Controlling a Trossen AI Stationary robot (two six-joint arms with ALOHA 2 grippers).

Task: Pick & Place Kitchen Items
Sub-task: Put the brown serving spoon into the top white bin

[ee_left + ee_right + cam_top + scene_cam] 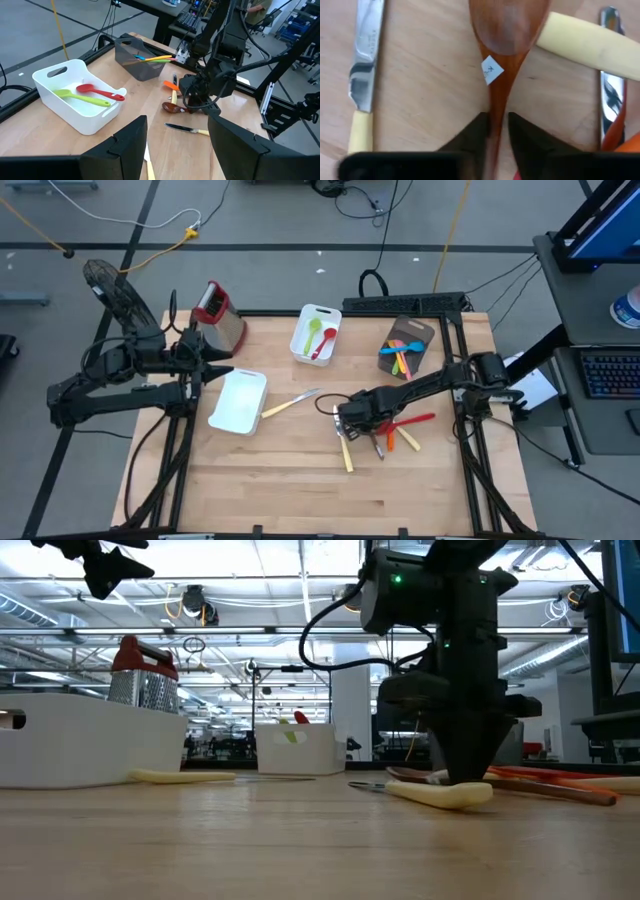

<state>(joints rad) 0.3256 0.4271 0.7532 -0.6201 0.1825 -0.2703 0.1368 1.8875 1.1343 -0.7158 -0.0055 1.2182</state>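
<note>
A brown wooden spoon [506, 30] with a small white sticker lies on the table among cream-handled cutlery [360, 132]. My right gripper [498, 131] points down at it near the table's middle [350, 416], fingers shut on its handle. A red spatula [415, 420] and an orange utensil [392, 440] lie just right of it. My left gripper [177, 150] is open and empty, hovering at the left over an empty white tray [240, 402]. A cream-handled knife [290, 402] lies between the arms. My right gripper pinches the wooden spoon's handle [498, 107] between its two fingers, a short way behind the bowl. The fingers come from above, pointing down, and lie across the handle. The spoon lies flat on the table, its bowl against a cream handle [585, 45].
A white tray [303, 345] holding a green and a red spoon stands at the back middle. A dark bin [420, 330] with several coloured utensils stands at the back right. A metal grater with a red top [218, 315] stands at the back left.
</note>
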